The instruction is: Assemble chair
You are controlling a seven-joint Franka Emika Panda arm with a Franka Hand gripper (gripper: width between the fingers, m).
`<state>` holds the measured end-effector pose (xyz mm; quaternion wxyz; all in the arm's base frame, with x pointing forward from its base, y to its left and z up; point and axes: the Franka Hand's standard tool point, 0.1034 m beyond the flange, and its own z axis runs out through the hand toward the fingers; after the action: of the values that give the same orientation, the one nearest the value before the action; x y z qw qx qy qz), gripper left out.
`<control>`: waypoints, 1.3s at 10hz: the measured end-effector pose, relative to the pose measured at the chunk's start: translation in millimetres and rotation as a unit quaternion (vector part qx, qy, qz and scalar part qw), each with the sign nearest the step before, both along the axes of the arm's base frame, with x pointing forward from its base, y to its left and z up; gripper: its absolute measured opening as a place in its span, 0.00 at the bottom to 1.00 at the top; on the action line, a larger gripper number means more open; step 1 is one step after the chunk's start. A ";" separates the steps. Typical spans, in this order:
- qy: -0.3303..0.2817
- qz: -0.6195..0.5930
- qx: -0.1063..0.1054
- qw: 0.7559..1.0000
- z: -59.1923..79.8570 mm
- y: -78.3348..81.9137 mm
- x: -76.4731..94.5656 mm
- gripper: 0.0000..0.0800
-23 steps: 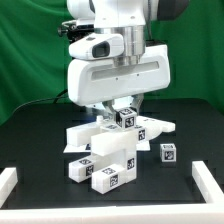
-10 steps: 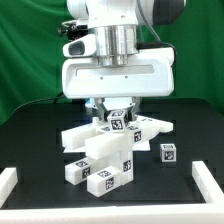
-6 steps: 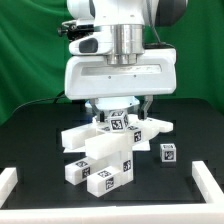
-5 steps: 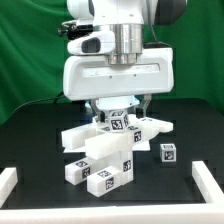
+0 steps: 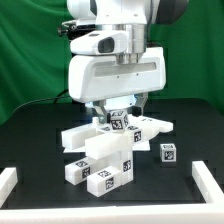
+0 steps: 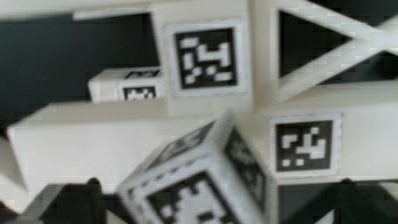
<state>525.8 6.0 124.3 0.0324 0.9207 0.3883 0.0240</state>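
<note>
- Pincer [image 5: 120, 108] — spread, empty, its fingers either side of the top cube [image 5: 122, 121] on the chair [image 5: 108, 152], mid-bench.
- Advised: turn square to the cube — close on it again.

I see a black table [image 5: 30, 140] edged by a white rail [image 5: 8, 182], with a green curtain [image 5: 25, 50] behind.

A second ago the jaws were pinched on the small tagged cube [image 5: 118, 122] on top of the chair parts [image 5: 105, 158]. Now they stand wide apart, one on either side of the cube and off it. The wrist housing [image 5: 120, 75] has turned from square-on to slightly skewed. Compared with two seconds back, the cube sits slightly lower and further toward the exterior view's left.
</note>
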 end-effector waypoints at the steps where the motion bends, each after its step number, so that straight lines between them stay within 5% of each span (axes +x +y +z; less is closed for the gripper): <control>1: -0.006 0.028 -0.002 1.000 1.1 -2.1 2.5 0.81; 3: -0.007 -0.002 0.000 1.000 0.5 -1.9 2.1 0.80; 4: -0.007 -0.024 0.002 1.000 0.5 -1.8 2.1 0.57; 5: -0.009 -0.062 0.005 0.998 0.5 -1.7 2.2 0.57; 6: -0.011 -0.095 0.008 0.995 0.8 -1.8 2.6 0.35; 13: -0.022 -0.340 0.027 0.940 0.8 -2.7 4.1 0.35</control>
<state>529.9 3.4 125.1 0.0226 0.9976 0.0506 0.0425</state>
